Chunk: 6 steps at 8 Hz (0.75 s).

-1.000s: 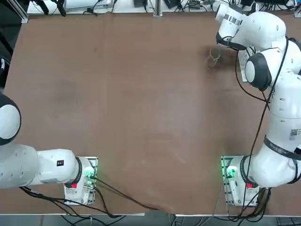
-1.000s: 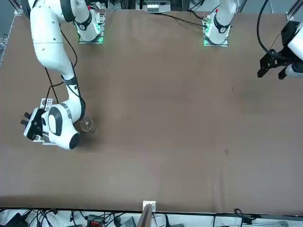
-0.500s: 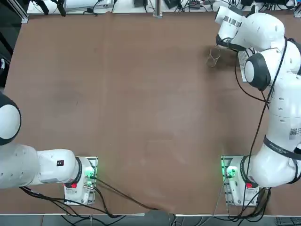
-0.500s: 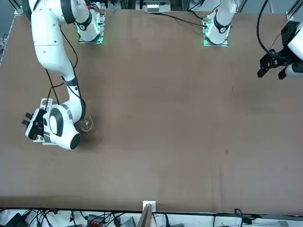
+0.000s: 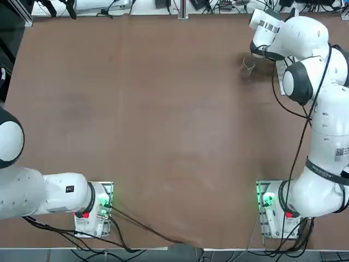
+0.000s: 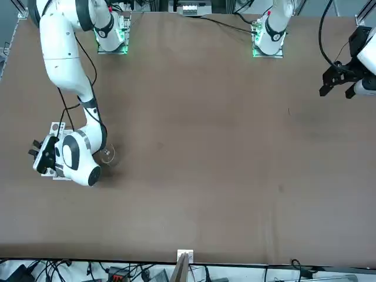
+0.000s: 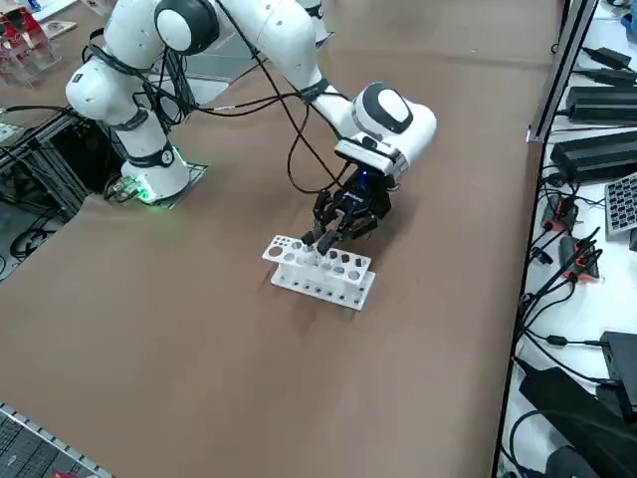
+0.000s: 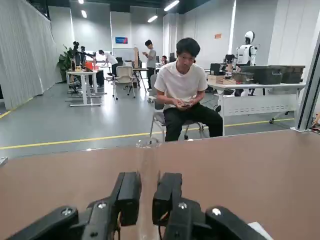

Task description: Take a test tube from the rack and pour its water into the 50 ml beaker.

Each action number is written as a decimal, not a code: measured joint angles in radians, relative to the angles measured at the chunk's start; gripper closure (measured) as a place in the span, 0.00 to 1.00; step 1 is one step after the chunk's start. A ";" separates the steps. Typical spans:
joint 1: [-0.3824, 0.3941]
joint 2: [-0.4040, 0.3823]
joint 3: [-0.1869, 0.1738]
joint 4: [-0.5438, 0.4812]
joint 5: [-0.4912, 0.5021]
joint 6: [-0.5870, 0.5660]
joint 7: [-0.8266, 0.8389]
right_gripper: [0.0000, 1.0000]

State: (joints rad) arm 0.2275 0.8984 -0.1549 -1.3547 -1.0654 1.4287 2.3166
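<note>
- Test tube (image 8: pixel 148 167): between the fingers of the right end effector (image 8: pixel 147 195), which is closed on it.
- Rack (image 7: pixel 323 277): just below the end effector, near the bench's (image 5: pixel 163 136) left edge.
- 50 ml beaker (image 5: pixel 247 66): near the rack, toward the left edge.

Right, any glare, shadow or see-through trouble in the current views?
Front view: a soft shadow beside the beaker, its glass nearly blending into the table; top view: faint broad sheen mid-table; right wrist view: bright ceiling lights, and the test tube almost vanishes against the brown.
</note>
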 joint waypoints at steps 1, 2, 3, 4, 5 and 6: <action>0.000 0.000 0.000 0.000 0.000 0.000 0.003 0.81; 0.000 0.000 0.000 0.000 0.000 0.000 0.004 0.81; 0.000 0.002 0.000 0.000 0.000 0.000 0.005 0.81; 0.001 0.003 0.000 0.000 0.000 0.000 0.007 0.81; 0.001 0.004 0.000 0.000 0.000 -0.001 0.007 0.81; 0.001 0.008 0.000 0.000 0.000 -0.001 0.009 0.81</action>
State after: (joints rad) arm 0.2286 0.9060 -0.1549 -1.3546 -1.0654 1.4281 2.3253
